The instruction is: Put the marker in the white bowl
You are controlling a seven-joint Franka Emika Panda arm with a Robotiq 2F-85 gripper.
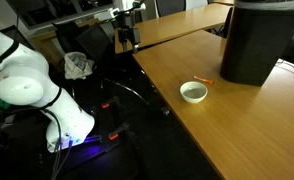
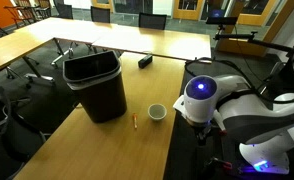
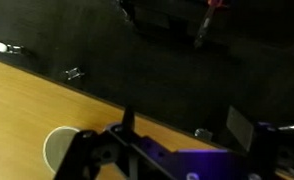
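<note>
We see the marker lying flat on the table, between the white bowl and the black bin. The bowl sits near the table's edge, with bare wood beyond it. The gripper is dark, and its fingers stand wide open.

In an exterior view the camera stands close beside the robot arm and looks across the desk, with the white bowl at 3 o'clock. In an exterior view taken from higher and farther, on the opposite side, the arm is at 3 o'clock. Both exterior views share the bowl and the black bin. The wrist view looks down closely on the desk edge, with the bowl at 8 o'clock.
</note>
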